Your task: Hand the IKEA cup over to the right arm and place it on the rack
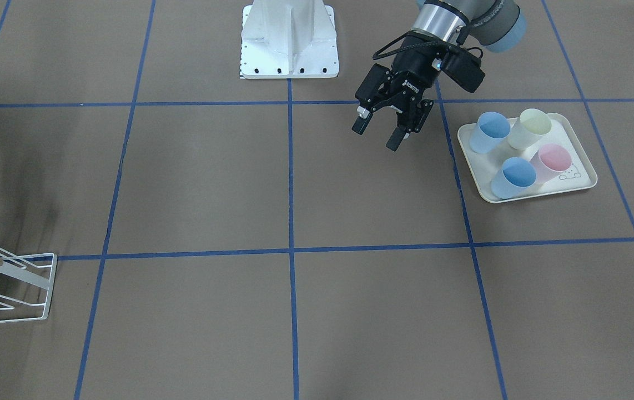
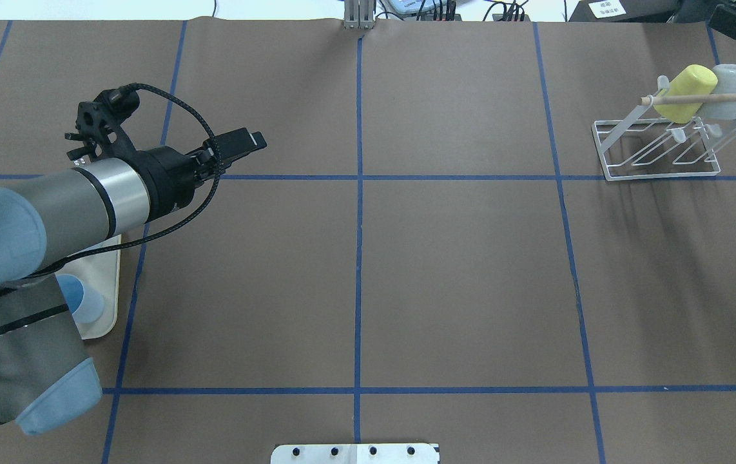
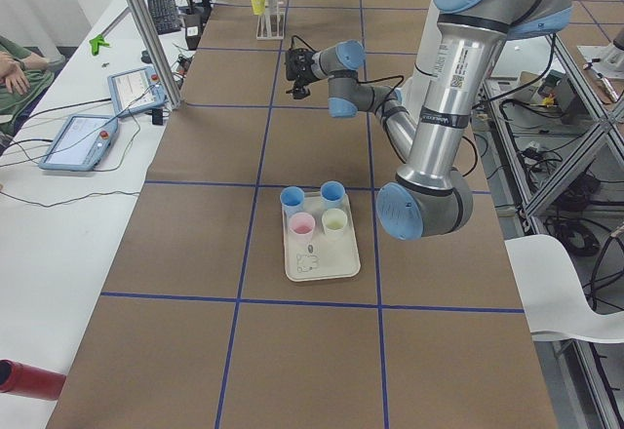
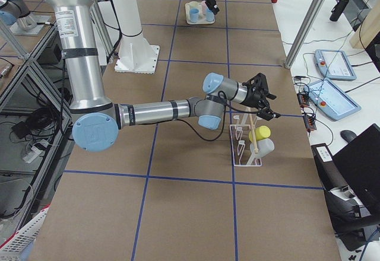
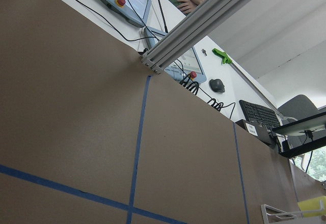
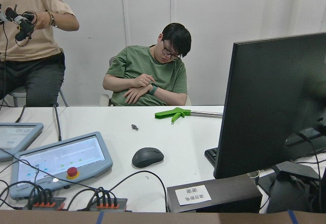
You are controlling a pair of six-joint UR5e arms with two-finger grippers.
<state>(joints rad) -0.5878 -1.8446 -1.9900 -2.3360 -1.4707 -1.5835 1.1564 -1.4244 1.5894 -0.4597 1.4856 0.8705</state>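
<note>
My left claw (image 1: pixel 375 137): spread, empty; cup tray (image 1: pixel 582 179) at its 3 o'clock, front view. My right claw (image 4: pixel 265 104): beside rack (image 4: pixel 243 148); spread.

"ROBOTIQ" on L end effector (image 1: pixel 377 135)

Worktop (image 1: pixel 200 183): matt brown, crossed by a blue tape grid.
Tray (image 1: pixel 564 186): cream, small dark line-drawn print in one corner.
On tray: two pale blue cups (image 1: pixel 489 133), one pale yellow cup (image 1: pixel 529 129), one pink cup (image 1: pixel 551 163).
Rack (image 2: pixel 658 169): white wire; dowel (image 2: pixel 709 98) pale wood.
On rack: one bright yellow cup (image 2: pixel 684 92), one whitish-grey cup (image 2: pixel 727 90).
Left arm (image 2: pixel 84 200): silver-grey, pale blue joint caps.
Left hand (image 1: pixel 377 135): black, small white lettering.
Base plate (image 1: pixel 289 39): white.
</note>
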